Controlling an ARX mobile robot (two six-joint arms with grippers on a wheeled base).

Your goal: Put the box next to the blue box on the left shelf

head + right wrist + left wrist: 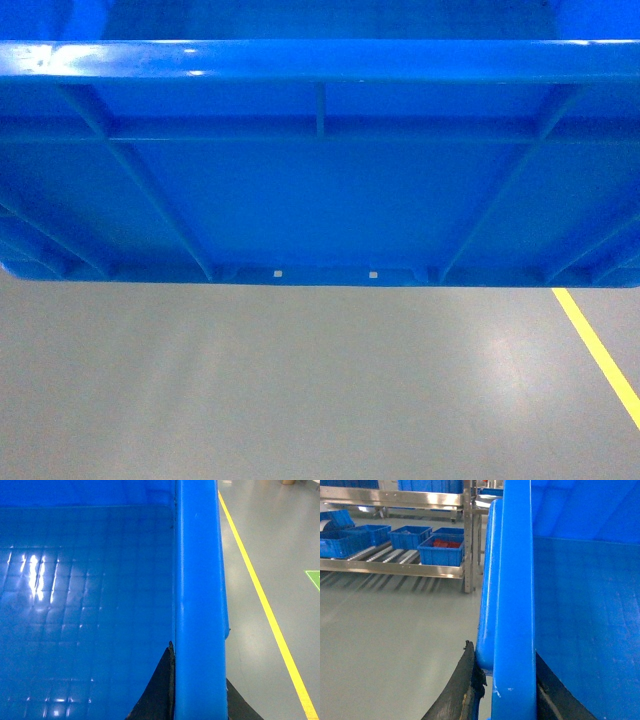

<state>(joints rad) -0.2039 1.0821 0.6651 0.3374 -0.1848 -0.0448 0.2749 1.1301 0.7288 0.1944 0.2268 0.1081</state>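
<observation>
Bright blue box [320, 200] with diagonal ribs, grey floor [300, 390], yellow line [600, 345]

The box [320, 200] is bright blue plastic, glossy enough to catch light along its thick rim and on the ribbed outer side in the head view. In the right wrist view its inside bottom is moulded in a fine grid of small squares, shiny, with white glints. The left gripper [505, 700] has dark, matt fingers [462, 690], rubbery in look and frayed along the edge; the right gripper [197, 700] shows the same dull black. The floor [300, 380] is smooth grey with a soft sheen and a painted yellow line [600, 345]. The shelf [395, 569] has bright brushed-metal rails and grey metal rollers [390, 555]; its crates [440, 550] are blue plastic.
</observation>
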